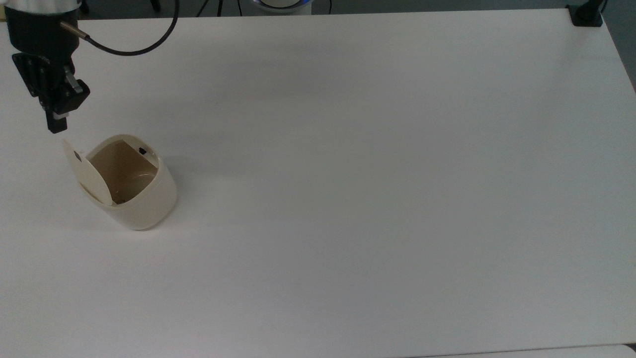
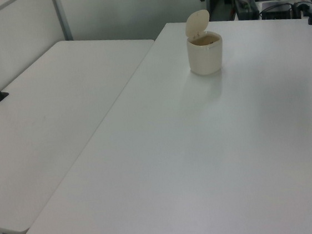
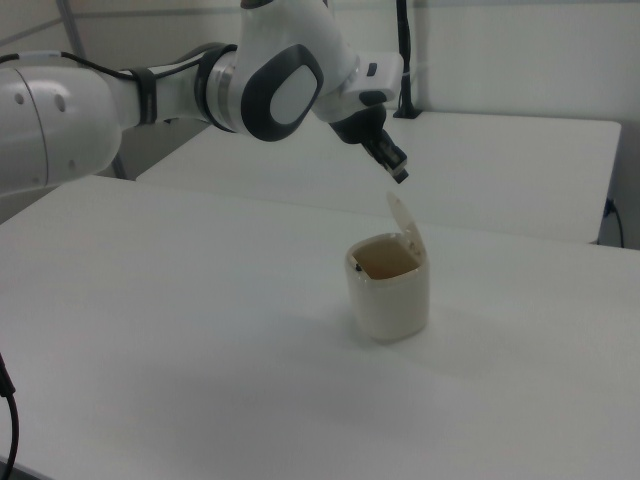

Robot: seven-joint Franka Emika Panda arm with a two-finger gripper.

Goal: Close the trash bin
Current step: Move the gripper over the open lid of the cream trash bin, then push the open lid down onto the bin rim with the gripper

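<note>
**Tool poised behind the raised lid, bin still open**

The trash bin stands upright on the white bench, with its lid swung up on its hinge and the tan-brown inside exposed. In the top view the lid stands at the bin's left rim and its free tip points toward the tool, which hangs just beyond that tip, up and to the top view's left of the bin, apart from it. The tool's fingers look drawn together into one narrow black tip, holding nothing.

The relation that matters: the tool sits on the lid's outer, back side, above its free edge. Judging from that, closing calls for a push across and down toward the bin's mouth, away from the hinge side, so the lid tips over the opening.

The right view adds height, which the top view flattens: the tool hovers clearly above the lid's top edge, with a gap between them, and the arm reaches in from the right view's left. The left view shows the lid nearly upright over the bin.
</note>
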